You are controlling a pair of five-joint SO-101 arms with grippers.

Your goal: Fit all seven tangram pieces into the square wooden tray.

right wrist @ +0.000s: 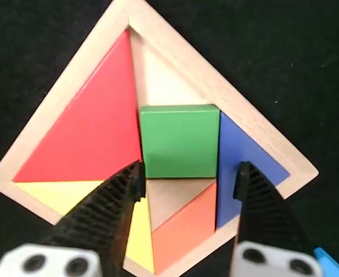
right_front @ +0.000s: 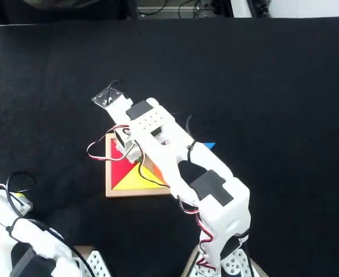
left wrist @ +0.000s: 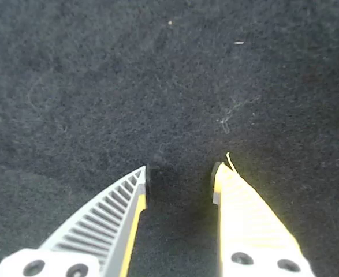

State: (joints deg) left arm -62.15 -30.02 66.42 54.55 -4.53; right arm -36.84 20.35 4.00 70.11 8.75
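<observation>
While hiding most of the tray (right_front: 129,193) from above, straddles green square (right wrist: 179,141) with right gripper (right wrist: 190,168) spread wide, contact unclear; hangs left gripper (left wrist: 181,169) parted, empty, over cloth (left wrist: 157,86).

No legible text, number, label or sign appears on the tray (right wrist: 64,95) or the table (right_front: 273,86).

Green square (right wrist: 179,141) inside wooden tray (right wrist: 244,118)
</observation>
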